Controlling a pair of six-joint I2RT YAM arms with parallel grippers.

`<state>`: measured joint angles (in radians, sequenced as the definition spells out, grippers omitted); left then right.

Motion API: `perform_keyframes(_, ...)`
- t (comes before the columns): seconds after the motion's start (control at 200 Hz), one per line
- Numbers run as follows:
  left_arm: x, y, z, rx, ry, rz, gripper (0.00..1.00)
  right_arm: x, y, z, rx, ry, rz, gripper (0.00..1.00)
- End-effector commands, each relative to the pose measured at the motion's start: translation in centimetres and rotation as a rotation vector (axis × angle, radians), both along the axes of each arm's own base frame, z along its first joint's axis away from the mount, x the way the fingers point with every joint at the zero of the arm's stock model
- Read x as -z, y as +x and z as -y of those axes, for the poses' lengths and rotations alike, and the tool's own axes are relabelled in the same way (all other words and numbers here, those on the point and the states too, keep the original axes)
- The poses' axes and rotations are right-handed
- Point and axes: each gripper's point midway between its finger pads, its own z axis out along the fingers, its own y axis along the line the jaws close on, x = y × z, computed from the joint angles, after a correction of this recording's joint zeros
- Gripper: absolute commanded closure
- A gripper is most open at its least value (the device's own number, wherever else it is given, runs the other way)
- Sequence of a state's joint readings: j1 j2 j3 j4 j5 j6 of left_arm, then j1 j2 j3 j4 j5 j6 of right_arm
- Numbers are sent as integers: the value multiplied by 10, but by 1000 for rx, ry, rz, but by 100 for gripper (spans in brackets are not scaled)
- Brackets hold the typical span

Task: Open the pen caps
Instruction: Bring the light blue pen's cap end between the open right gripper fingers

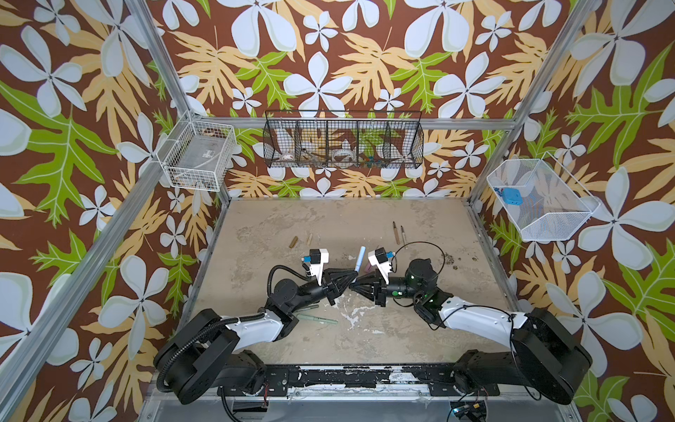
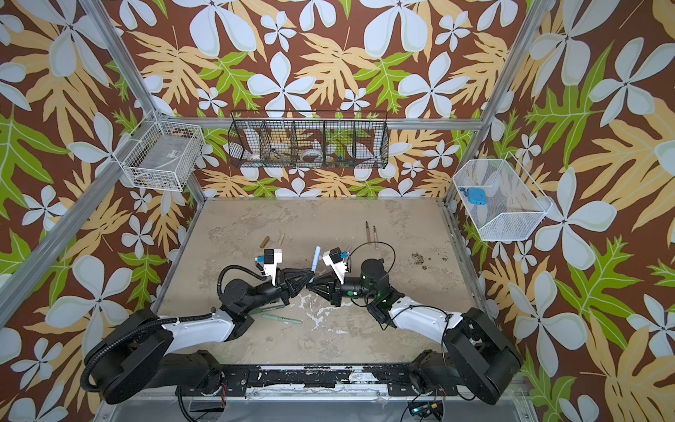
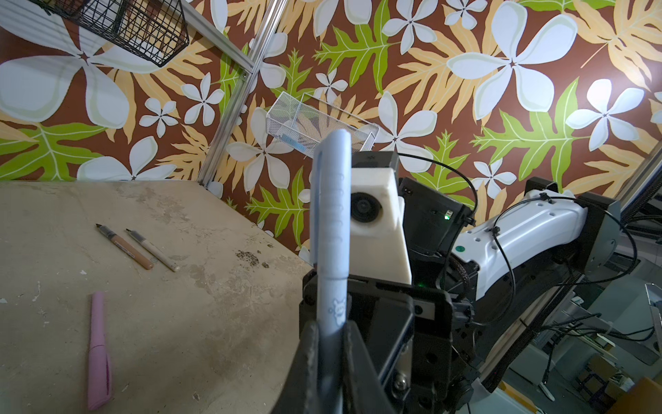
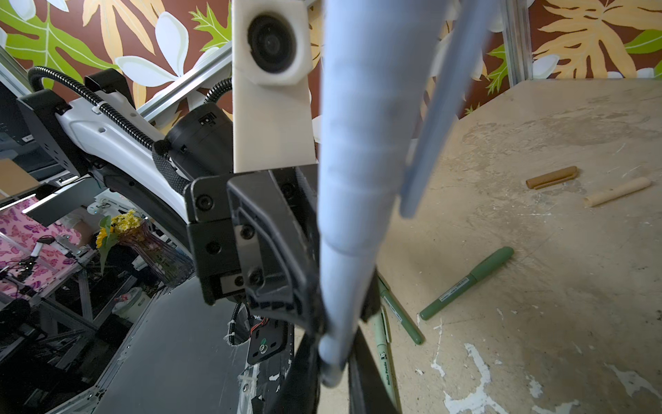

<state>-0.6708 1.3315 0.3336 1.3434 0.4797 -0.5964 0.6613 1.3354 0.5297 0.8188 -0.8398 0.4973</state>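
Observation:
A light blue pen [image 1: 359, 260] stands tilted above the table's middle, its cap [image 3: 331, 200] on and pointing up. My left gripper [image 3: 331, 326] is shut on the pen's body below the cap. My right gripper [image 4: 335, 358] faces it tip to tip, its fingers closed against the body's bottom end [image 4: 333, 362]. A brown cap [image 1: 293, 241] and a beige cap [image 1: 309, 239] lie loose at the back left. Their uncapped pens [image 1: 395, 232] lie at the back right. A capped pink pen [image 3: 98, 351] lies behind the grippers. Capped green pens [image 4: 465, 283] lie under the left arm.
A black wire basket [image 1: 343, 146] hangs on the back wall. A white one [image 1: 199, 157] hangs at the left corner, and a white mesh one [image 1: 540, 199] on the right wall. Dark specks [image 1: 449, 259] mark the table's right side. Aluminium posts frame the table.

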Motion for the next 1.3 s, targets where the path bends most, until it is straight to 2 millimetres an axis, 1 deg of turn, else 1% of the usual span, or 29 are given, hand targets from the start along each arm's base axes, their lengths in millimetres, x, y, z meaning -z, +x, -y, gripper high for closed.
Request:
perform_keyframes(0.0, -13, -6, 1, 19, -31, 42, 98, -9, -4, -1, -23, 28, 29, 85)
perform_keyframes(0.055, -12, -5, 1, 21, -31, 39, 98, -10, -4, -1, -23, 28, 34, 90)
perform_keyframes(0.09, -12, -5, 1, 22, -31, 38, 97, -10, -4, -1, -19, 29, 37, 94)
perform_keyframes(0.14, -13, -5, 1, 22, -33, 37, 93, -9, -3, 0, -12, 24, 43, 100)
perform_keyframes(0.17, -13, -5, 1, 19, -34, 37, 90, -9, -3, 0, -6, 20, 49, 100)
perform_keyframes(0.215, -13, -5, 0, 13, -32, 38, 82, -9, -1, 1, 6, 12, 54, 100)
perform_keyframes(0.26, -13, -4, -1, 0, -25, 41, 72, -9, 0, 2, 16, 6, 61, 100)
perform_keyframes(0.345, -13, 0, -4, -38, 1, 50, 62, -6, 5, 4, 52, -21, 67, 100)
perform_keyframes(0.39, -14, 2, -7, -68, 15, 56, 56, -2, 12, 5, 94, -58, 71, 100)
perform_keyframes(0.475, -14, 10, -17, -149, 37, 54, 47, 13, 29, 7, 200, -174, 81, 100)
perform_keyframes(0.52, -14, 14, -22, -195, 52, 46, 43, 22, 38, 9, 258, -243, 87, 100)
perform_keyframes(0.551, -14, 17, -26, -224, 60, 45, 42, 23, 42, 10, 283, -273, 98, 100)
perform_keyframes(0.651, -16, 22, -36, -294, 81, 41, 40, 30, 49, 12, 369, -367, 143, 100)
perform_keyframes(0.776, -14, 29, -42, -345, 100, 21, 40, 35, 51, 10, 412, -437, 171, 100)
perform_keyframes(0.941, -3, 42, -46, -410, 140, -23, 42, 37, 48, 6, 407, -468, 193, 100)
perform_keyframes(1.091, -2, 42, -47, -413, 145, -26, 44, 45, 45, 1, 397, -512, 204, 100)
perform_keyframes(1.291, -1, 44, -48, -428, 157, -27, 46, 48, 39, -6, 370, -535, 222, 100)
